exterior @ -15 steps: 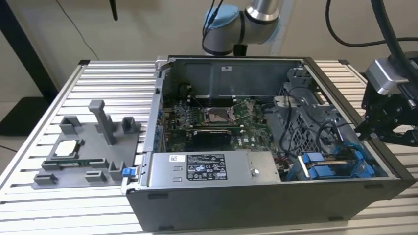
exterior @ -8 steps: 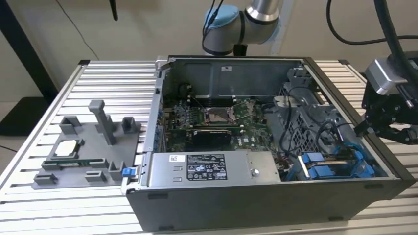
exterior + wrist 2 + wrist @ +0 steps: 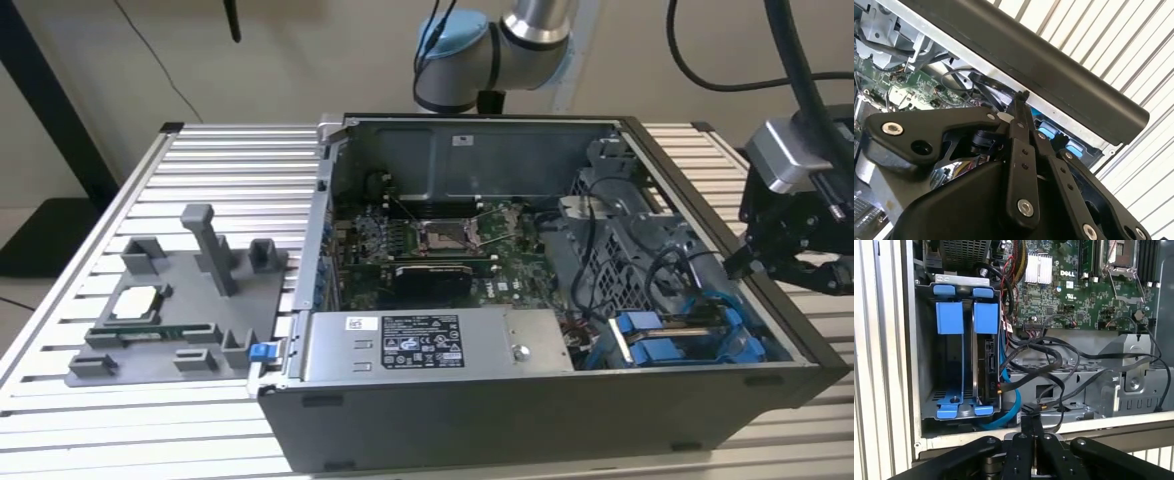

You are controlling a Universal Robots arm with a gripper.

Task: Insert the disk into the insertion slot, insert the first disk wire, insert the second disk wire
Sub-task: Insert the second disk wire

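Insertion slot (image 3: 926,350): grey sheet metal, bright blue rails. Motherboard (image 3: 1079,295): green; cables (image 3: 1034,346): black. Table (image 3: 227,160): silver, ribbed in parallel stripes.

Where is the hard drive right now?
In the first wrist view the disk sits inside the insertion slot, beside a tangle of black cables. That slot is in the computer case's near corner, at the exterior view's right.

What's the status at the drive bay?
Gripper shut, tips at black wires. Disk sits in insertion slot. Wires loop beside slot.
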